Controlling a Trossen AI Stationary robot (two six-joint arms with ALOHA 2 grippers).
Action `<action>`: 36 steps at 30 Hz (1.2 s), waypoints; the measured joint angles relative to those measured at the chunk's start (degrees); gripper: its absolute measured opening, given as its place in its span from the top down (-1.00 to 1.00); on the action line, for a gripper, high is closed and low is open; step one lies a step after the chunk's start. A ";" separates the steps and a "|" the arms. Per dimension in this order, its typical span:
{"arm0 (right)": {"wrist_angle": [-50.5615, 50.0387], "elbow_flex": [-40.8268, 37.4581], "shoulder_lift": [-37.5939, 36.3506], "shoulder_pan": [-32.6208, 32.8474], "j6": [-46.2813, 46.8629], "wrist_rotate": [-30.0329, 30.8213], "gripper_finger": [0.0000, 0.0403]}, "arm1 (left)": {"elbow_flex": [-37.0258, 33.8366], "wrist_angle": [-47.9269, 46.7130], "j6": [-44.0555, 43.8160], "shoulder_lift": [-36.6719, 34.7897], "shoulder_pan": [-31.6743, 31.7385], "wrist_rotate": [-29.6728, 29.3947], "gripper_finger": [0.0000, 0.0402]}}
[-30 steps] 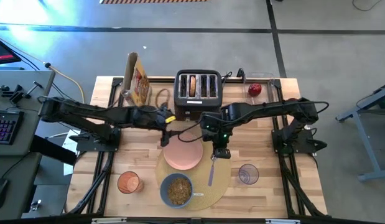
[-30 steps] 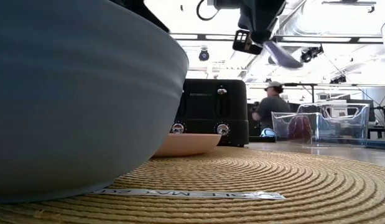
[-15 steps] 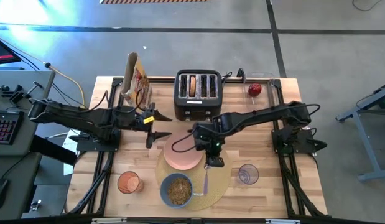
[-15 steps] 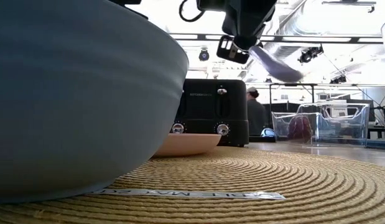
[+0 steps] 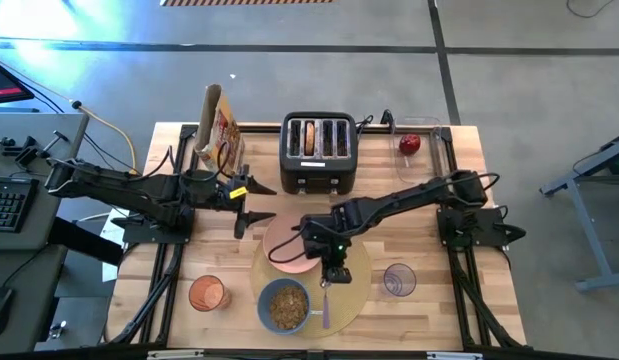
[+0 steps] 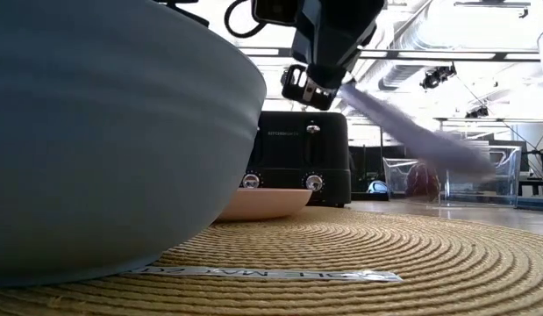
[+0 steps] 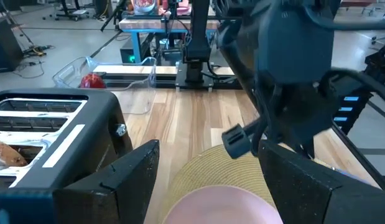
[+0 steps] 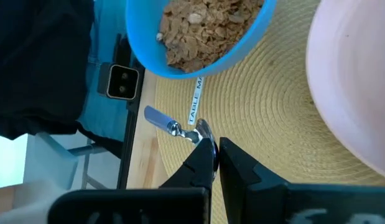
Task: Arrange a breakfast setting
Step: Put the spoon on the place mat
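Likely a robotics lab — concrete floor point(image 5: 509, 60), a keyboard point(image 5: 7, 205) beside the wooden workbench point(image 5: 429, 235), ceiling ducting overhead.

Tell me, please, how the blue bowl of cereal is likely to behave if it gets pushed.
The blue bowl looks wide and low, so it probably won't tip. On the woven placemat it may drag rather than glide. A sharp shove could spill the loose cereal.

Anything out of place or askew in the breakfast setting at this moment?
The pink plate overhangs the round placemat's edge toward the toaster instead of sitting centred. The bagel is in a toaster slot, and the apple lies in a clear bin.
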 joint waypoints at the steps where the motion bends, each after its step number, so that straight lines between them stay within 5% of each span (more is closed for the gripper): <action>1: 0.22 0.00 0.32 0.12 0.31 0.09 1.00 | 0.00 0.11 0.00 0.00 0.00 0.00 -0.32; 36: 2.43 0.02 8.04 0.26 4.66 6.08 1.00 | 0.04 0.02 -1.09 0.04 0.00 1.49 -0.32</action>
